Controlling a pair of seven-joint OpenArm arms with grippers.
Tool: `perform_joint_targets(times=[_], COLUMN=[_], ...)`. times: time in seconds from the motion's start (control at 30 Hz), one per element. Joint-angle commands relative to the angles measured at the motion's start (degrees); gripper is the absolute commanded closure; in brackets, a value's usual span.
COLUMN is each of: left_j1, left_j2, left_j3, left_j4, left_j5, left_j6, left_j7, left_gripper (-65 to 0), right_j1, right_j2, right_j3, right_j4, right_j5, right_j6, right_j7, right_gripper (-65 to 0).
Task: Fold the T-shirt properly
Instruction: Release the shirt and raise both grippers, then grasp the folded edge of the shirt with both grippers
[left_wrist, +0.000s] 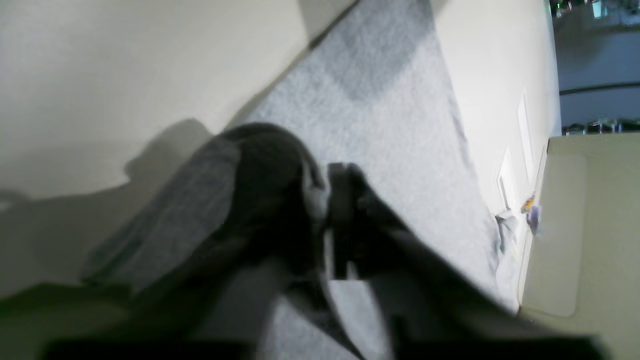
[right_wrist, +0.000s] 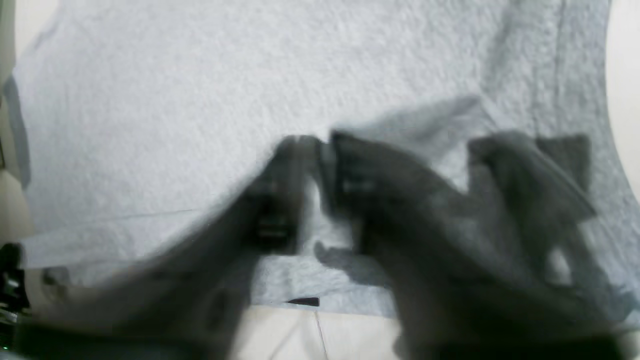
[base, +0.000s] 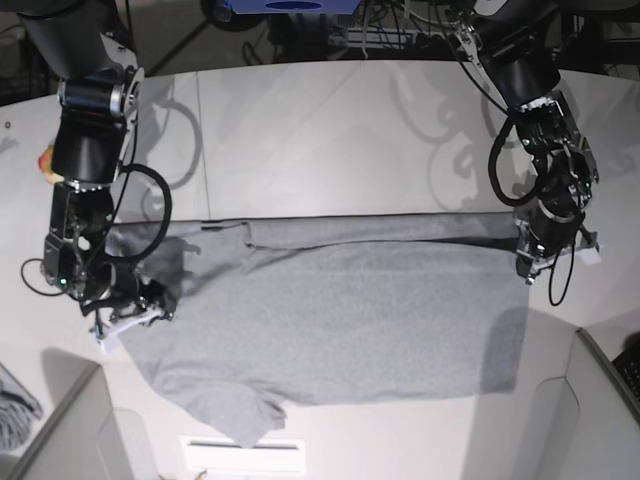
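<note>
Blurred before the lens, our right end effector (right_wrist: 320, 150) and left end effector (left_wrist: 330, 200) hovered over the T-shirt (base: 340, 310) spread on the table (base: 330, 140); grip uncertain. We judged both edges needed pinching evenly before folding.

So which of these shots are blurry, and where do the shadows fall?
Left wrist view: the claw is smeared and dark, casting a soft shadow on the table. Right wrist view: the claw is heavily blurred, the T-shirt behind it sharper. Base view: crisp, with arm shadows on the table and shirt.
</note>
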Motion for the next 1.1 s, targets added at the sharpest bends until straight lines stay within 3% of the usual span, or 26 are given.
perform_joint_targets(times=[0.0, 0.03, 0.1, 0.2, 0.3, 0.47, 0.6, 0.7, 1.07], left_j1=[-1.09, -1.09, -1.09, -0.74, 1.81, 9.20, 14.12, 15.53, 10.61], left_j2=[-0.81, -0.90, -0.90, -1.96, -1.78, -1.34, 4.28, 6.75, 6.22], left_j3=[-0.14, -0.14, -0.14, -0.23, -0.23, -1.46, -9.02, -13.50, -13.77], left_j4=[0.96, 0.96, 0.96, 2.72, 9.05, 16.61, 19.07, 17.75, 3.77], left_j5=[-0.90, -0.90, -0.90, -1.08, -1.08, -1.08, -1.08, -0.99, -0.64], left_j6=[-0.75, -0.75, -0.75, -0.84, -0.84, -1.28, -8.49, -12.27, -12.44], left_j7=[-0.68, -0.68, -0.77, -0.77, -0.77, -0.86, -0.86, -0.77, -0.77], left_gripper=[-22.2, -27.8, -39.8, -49.9, -50.2, -50.2, -50.2, -50.2, -50.0], right_j1=[1.69, 1.51, 0.54, -2.36, -7.72, -16.86, -22.66, -25.57, -27.94], right_j2=[0.83, 0.83, 0.83, 0.48, 0.12, -3.57, -6.73, -7.88, -10.95], right_j3=[1.15, 2.30, 5.37, 9.24, 12.05, 17.68, 21.46, 22.34, 22.34], right_j4=[1.21, 1.39, 2.27, 7.54, 16.60, 31.01, 38.22, 39.19, 38.75], right_j5=[1.13, 1.13, 1.22, 1.31, 1.31, 1.40, 1.40, 1.40, 1.31], right_j6=[0.23, 0.23, 0.23, -0.03, -0.47, -4.43, -4.43, -4.43, -4.43], right_j7=[0.97, 0.88, 0.71, 0.62, 0.00, -0.53, -0.53, -0.53, -0.26], right_gripper=[-29.0, -31.7, -30.9, -29.1, -29.1, -29.1, -29.1, -29.1, -29.1])
